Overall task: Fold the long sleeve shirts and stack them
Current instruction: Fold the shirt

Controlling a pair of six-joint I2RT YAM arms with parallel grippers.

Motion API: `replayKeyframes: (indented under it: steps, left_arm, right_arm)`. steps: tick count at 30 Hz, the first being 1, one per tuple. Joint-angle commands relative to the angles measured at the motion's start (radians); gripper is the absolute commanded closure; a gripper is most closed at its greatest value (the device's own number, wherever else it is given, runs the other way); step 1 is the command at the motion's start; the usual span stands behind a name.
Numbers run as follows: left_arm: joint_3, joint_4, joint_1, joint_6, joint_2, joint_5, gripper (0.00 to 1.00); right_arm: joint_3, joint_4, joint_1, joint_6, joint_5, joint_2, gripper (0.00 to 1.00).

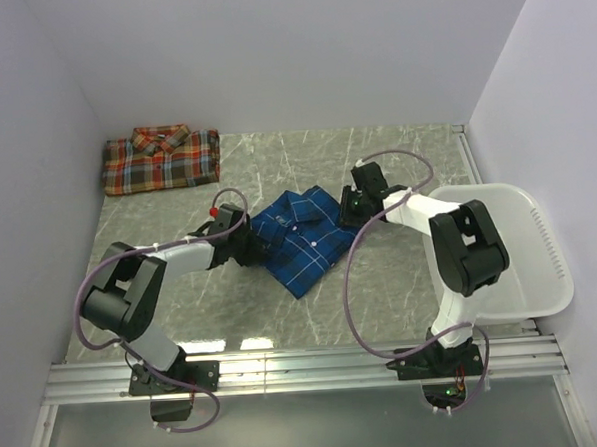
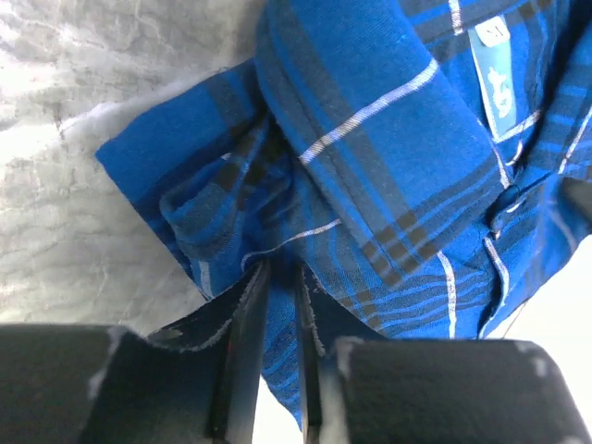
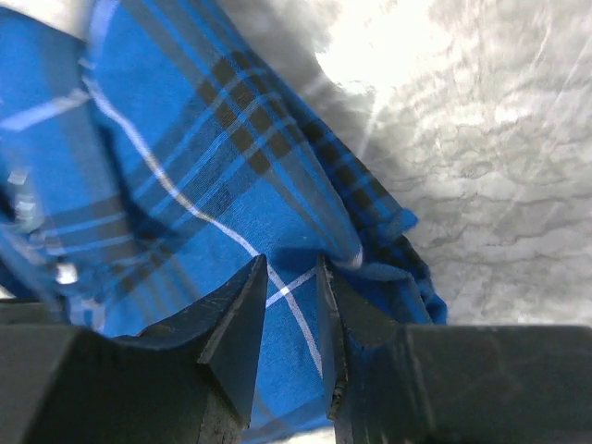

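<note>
Blue shirt (image 1: 301, 238) clamped by left fingers (image 2: 242, 351), right fingers (image 3: 236, 324) | red shirt (image 1: 161, 159) far-left | basket (image 1: 541, 271) at right

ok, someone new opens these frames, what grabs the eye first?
The blue plaid shirt, folded mid-table, with both arms on it: the left arm's fingers pinch one side, the right arm's fingers the opposite side. Next come the red-orange plaid shirt, lying folded at the far-left corner, and the white basket on the right, which looks empty from the top view.
</note>
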Motion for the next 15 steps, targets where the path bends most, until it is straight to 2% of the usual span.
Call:
replayKeyframes:
  steps: [1,6,10,15]
  left_arm:
    - [-0.031,-0.011,0.021,-0.003,0.042,-0.018,0.77]
    - [-0.017,-0.080,0.139,0.025,0.072,-0.082,0.75]
    - [0.160,-0.170,0.215,0.101,0.138,-0.165,0.70]
    - [0.363,-0.219,0.265,0.195,0.164,-0.171,0.59]
  right_arm:
    - [0.027,0.009,-0.003,0.029,-0.015,0.042,0.64]
    - [0.030,0.002,0.009,0.061,-0.045,0.061,0.65]
    - [0.015,0.016,0.058,0.107,-0.091,0.049,0.66]
    - [0.015,0.061,0.133,0.153,-0.131,-0.023,0.66]
